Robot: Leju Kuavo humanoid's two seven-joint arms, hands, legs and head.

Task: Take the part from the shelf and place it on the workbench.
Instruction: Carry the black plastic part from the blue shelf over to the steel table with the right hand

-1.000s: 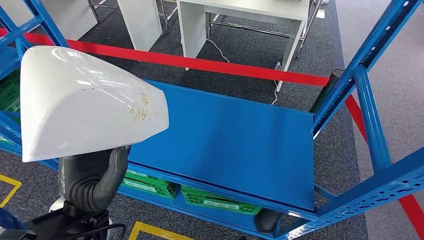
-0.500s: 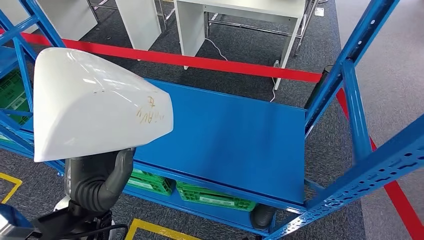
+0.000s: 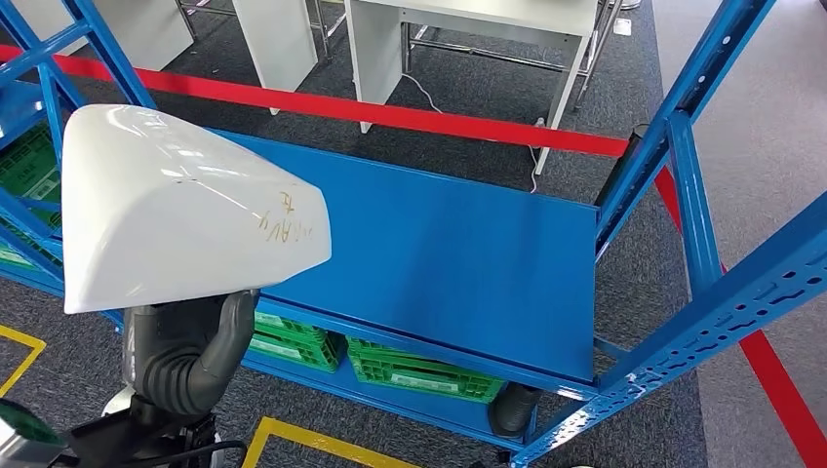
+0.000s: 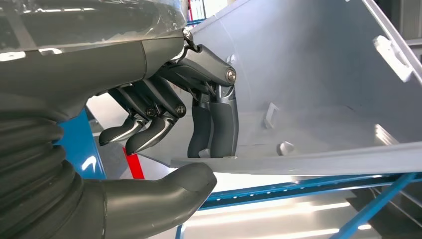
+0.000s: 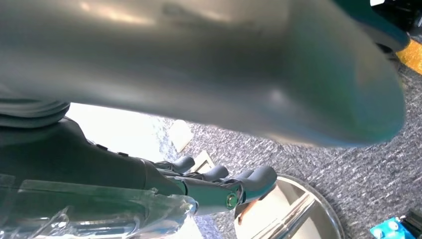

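Carries a white moulded cover part, clear of the shelf and perched on top of the left hand, open hollow facing down toward the wrist. Bears scrawled yellow handwriting on the side turned away from the hand.

Pinches the part's lower rim: dark fingers tucked up inside the hollow shell, thick grey thumb pressed under the rim from outside. Looks like a narrow purchase on a broad, smooth, top-heavy shell, so likely to rock or slide if swung fast.

To do the carry well: hold the pinch firm, wrist level, hollow side down. Lift no higher than needed. Draw the part back toward the body before turning, since the blue shelf deck lies just ahead of and below the hand, and the blue upright stands well off to the hand's far side. Mind the frame members close beside the part on its outer side. Turn slowly; avoid any jerk at the start or stop.

Below the deck, green crates; beyond the shelf, a red barrier belt and white tables, possibly the workbench.

Right hand hanging over grey carpet, nothing seen in it; fingers side by side, spread or curled not possible to tell.
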